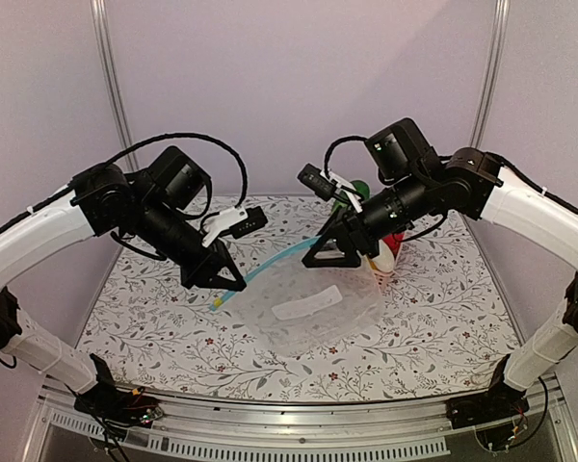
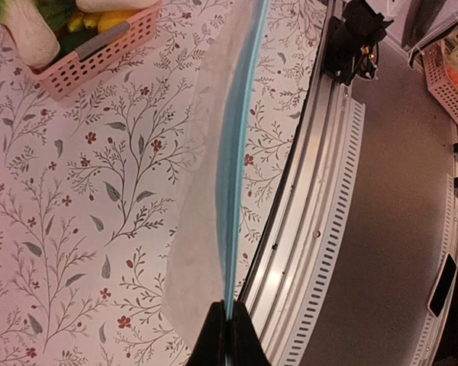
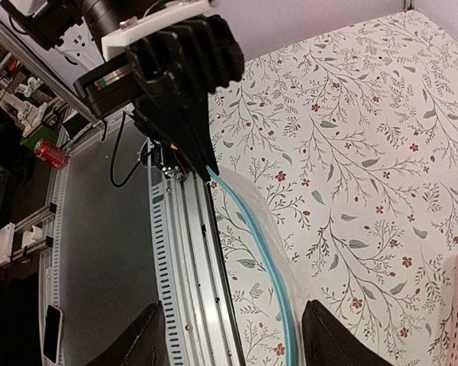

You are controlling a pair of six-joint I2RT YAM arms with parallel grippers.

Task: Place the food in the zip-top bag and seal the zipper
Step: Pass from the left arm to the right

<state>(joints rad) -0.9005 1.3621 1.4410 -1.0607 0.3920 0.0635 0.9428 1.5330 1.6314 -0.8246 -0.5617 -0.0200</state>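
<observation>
Zipper [image 2: 235,152] pinched tight in left gripper [image 2: 227,339] | right gripper [image 3: 233,339] parted, straddling zipper, gripping nothing

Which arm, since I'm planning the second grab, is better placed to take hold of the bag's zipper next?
Right. The right claw hangs open astride the zipper; the left claw is shut on its end, occupied.

No readable text in any view

The white label [image 1: 306,306] on the zip-top bag [image 1: 342,325], just below the right pincer [image 1: 329,255], is too small to read; the red can [image 3: 50,154], far left of that pincer, likewise.
</observation>
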